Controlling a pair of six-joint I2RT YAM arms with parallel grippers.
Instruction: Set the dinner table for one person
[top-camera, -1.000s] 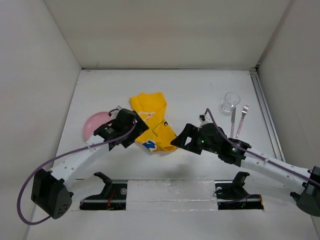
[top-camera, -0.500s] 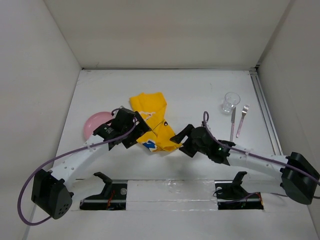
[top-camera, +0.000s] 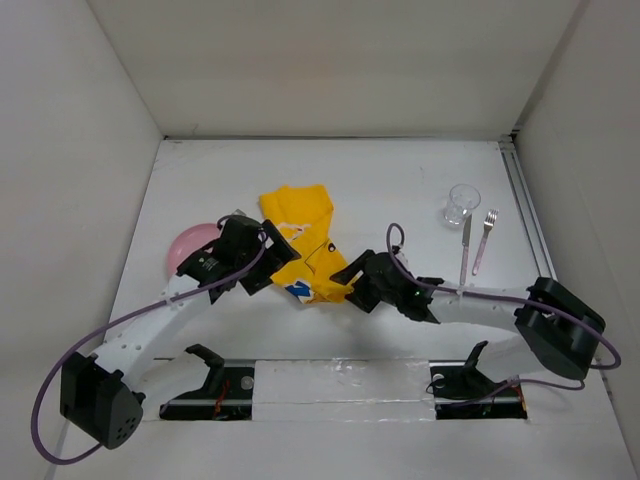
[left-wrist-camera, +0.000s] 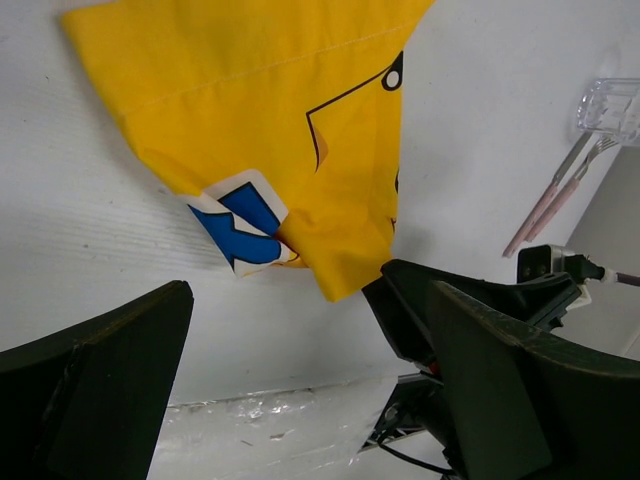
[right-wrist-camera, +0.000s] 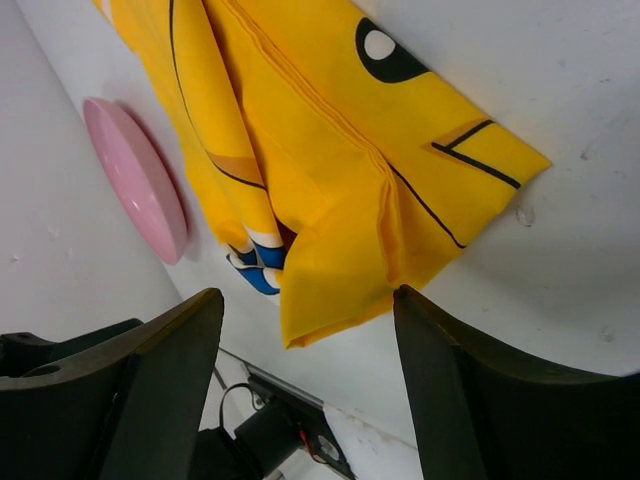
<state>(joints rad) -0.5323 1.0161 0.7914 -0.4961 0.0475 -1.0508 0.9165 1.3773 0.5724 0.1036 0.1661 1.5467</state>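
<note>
- Top external: your right claw has slid in closer to the near corner of the yellow cloth vs 1 s ago. Its elbow has swung in and up to the left.
- Right wrist cam: that claw is spread wide w/ nothing held. The cloth's near corner lies btwn the two fingers in view; can't tell if either touches it.
- Your left claw has barely moved and sits at the cloth's left edge. It's also spread wide and empty.
- You haven't shifted the cloth: same folded, rumpled heap, a bit left of centre.
- Same spot for the pink plate, left of the cloth and partly under the left arm.
- No change on the right side: the glass stands upright, w/ the knife & fork side by side just nearer you.
- All of it rests on the dinner table, the white top that runs from the arm bases to the back wall, w/ white walls on 3 sides.
</note>
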